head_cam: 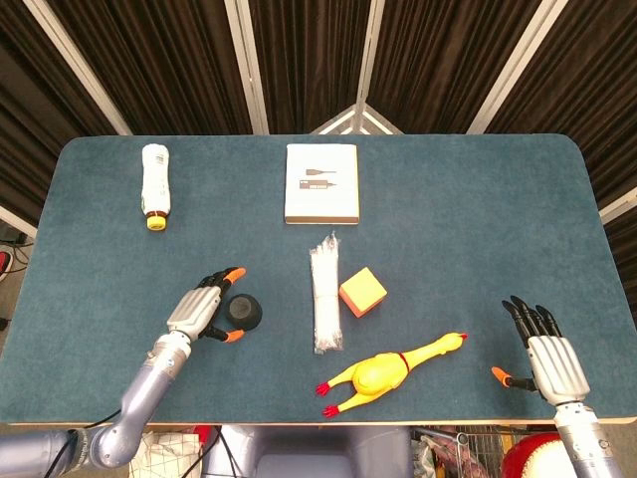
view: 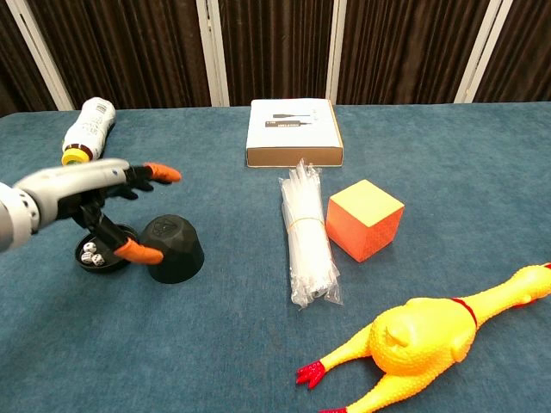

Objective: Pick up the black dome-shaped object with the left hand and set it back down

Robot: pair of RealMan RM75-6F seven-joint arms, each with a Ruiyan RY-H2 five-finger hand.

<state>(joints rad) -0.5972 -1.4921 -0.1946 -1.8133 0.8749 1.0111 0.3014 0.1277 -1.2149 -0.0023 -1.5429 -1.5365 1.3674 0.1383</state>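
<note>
1. Dark curtains with white poles behind; blue carpeted table (head_cam: 448,199) carrying everything.
2. Dome (view: 175,248) sitting upright on table, front-left area, base flat on the cloth. Also visible from head view (head_cam: 242,311).
3. Left hand (view: 95,194) just left of dome, fingers (view: 160,173) spread apart, holding nothing. One orange tip above dome, thumb tip right at dome's lower left side; contact not clear from chest view. Head view (head_cam: 204,311) shows same: fingers fanned beside dome, not wrapped around it.
4. Small black dish (view: 96,252) with dice inside, just left of dome, partly hidden behind left hand.
5. Right hand (head_cam: 543,356) at front-right table edge, well apart from all objects, fingers spread, holding nothing. Not seen in chest view.
6. Bottle (head_cam: 153,185) lying on its side at back left, yellow cap toward the front.
7. White box (head_cam: 320,183) flat at back centre.
8. Bag of clear straws (view: 308,237) lying lengthwise in centre, between dome and cube.
9. Orange cube (view: 364,218) just right of straws, near but apparently not touching.
10. Rubber chicken (view: 430,337) lying on its side at front right, red feet pointing left, head toward right edge.
</note>
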